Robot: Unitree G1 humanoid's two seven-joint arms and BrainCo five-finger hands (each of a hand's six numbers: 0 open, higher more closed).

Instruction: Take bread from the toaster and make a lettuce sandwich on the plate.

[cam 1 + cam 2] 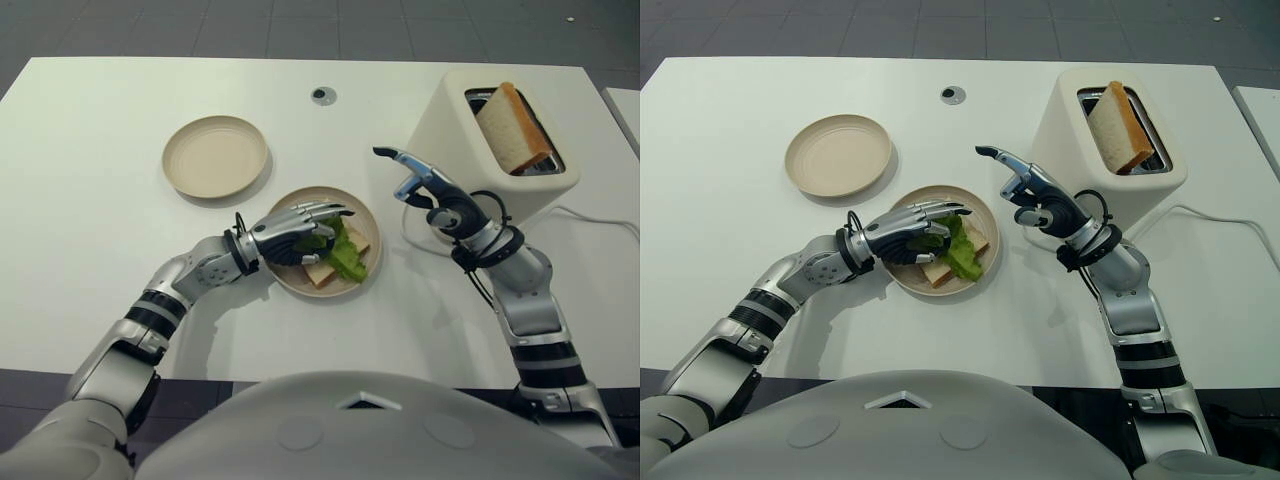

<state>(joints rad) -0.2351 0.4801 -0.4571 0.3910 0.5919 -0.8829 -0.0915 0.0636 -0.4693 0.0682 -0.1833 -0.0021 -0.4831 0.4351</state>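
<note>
A beige plate (352, 200) in front of me carries a bread slice (322, 273) with a green lettuce leaf (346, 256) lying on it. My left hand (298, 226) hovers over the plate's left half, fingers spread open above the lettuce's left end. A cream toaster (450, 130) stands at the back right with one bread slice (512, 128) sticking up from its slot. My right hand (430, 188) is raised between the plate and the toaster, index finger stretched out, the other fingers curled in, and holding nothing.
A second, empty beige plate (215, 155) lies to the back left of the sandwich plate. The toaster's cable (600, 215) runs off to the right. A small round hole (323, 96) sits in the white table near its far edge.
</note>
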